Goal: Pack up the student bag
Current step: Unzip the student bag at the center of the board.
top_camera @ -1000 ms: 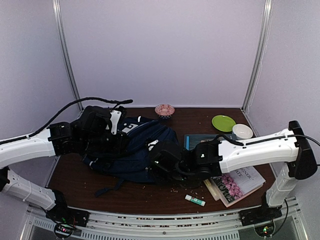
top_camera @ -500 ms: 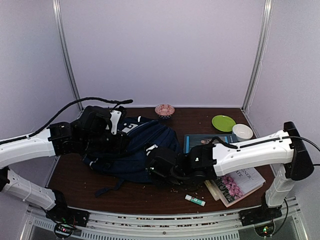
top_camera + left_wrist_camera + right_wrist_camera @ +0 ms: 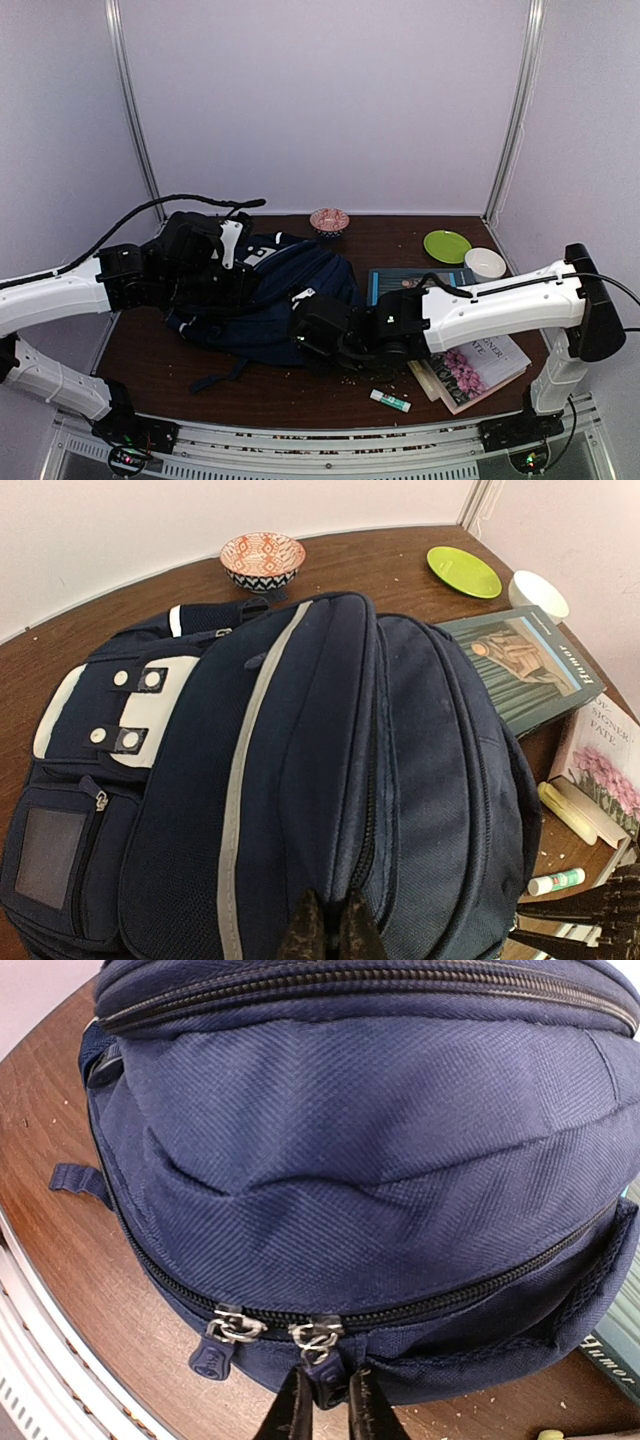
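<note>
Large navy-blue fabric student bag (image 3: 295,270) lies flat on the dark wooden bench (image 3: 260,395), left of centre, white buckle patches (image 3: 95,695) facing up. All zips in view are run shut, so nothing is packed yet, by the look of it.

Left gripper (image 3: 325,932): fingers drawn together, pinched on a fold of bag fabric by a zip seam. Likely an anchor, holding the cloth taut so a zip can run without the bag dragging.

Right gripper (image 3: 325,1405): at the bag's near end, fingers narrowed onto the dark-blue zip pull tab (image 3: 322,1368) under one of two metal sliders (image 3: 315,1338). It looks clamped on the tab, though contact is partly hidden. The twin slider (image 3: 228,1325) sits just beside it, so this one probably has to go the other way along the curved track.

Edges and room:
- The bag's near end is close to the bench's front rail; a strap loop (image 3: 72,1178) trails there.
- The teal hardback book (image 3: 520,665) is just beside the bag's right flank, with the flower-cover paperback (image 3: 605,765) and white glue stick with green cap (image 3: 390,401) near it. That side is tight for the right arm.
- The orange patterned bowl (image 3: 262,558), lime-green plate (image 3: 464,571) and white cup (image 3: 538,593) are at the far side, apart from the bag.
- The front-left bench shows bare wood, the freest room for a swing.
</note>
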Controlling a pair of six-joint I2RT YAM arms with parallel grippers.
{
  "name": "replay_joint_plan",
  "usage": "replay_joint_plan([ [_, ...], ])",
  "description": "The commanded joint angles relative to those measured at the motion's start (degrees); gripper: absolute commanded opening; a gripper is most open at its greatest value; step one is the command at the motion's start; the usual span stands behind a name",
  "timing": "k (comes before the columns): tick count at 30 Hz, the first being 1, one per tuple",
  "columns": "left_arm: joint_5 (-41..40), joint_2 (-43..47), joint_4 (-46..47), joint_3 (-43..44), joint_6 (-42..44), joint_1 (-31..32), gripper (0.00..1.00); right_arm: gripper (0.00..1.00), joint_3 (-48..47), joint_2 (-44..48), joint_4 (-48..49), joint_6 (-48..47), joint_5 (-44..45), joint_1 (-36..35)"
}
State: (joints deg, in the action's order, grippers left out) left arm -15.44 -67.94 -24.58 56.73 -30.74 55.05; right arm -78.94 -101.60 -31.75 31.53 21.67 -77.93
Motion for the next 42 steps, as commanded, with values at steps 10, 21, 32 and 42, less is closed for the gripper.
replay_joint_plan([
  [10, -0.94, 1.32, 8.17, 2.34, 0.07, -0.38, 0.00, 0.00, 0.37, 4.03, -0.60, 0.87, 1.13, -0.18],
  [21, -0.80, 1.72, 7.32, 1.19, 0.07, -0.38, 0.00, 0.00, 1.71, 4.70, -2.52, 0.24, 5.13, 1.20],
  [32, -1.42, 3.64, 6.74, -1.37, -0.11, -0.38, 0.00, 0.00, 7.34, 8.86, -1.74, 1.05, 5.78, 5.33],
  [42, -1.12, 6.87, 5.67, -4.57, 0.97, -0.38, 0.00, 0.00, 10.91, 11.31, 0.88, 0.37, 3.98, 10.61],
])
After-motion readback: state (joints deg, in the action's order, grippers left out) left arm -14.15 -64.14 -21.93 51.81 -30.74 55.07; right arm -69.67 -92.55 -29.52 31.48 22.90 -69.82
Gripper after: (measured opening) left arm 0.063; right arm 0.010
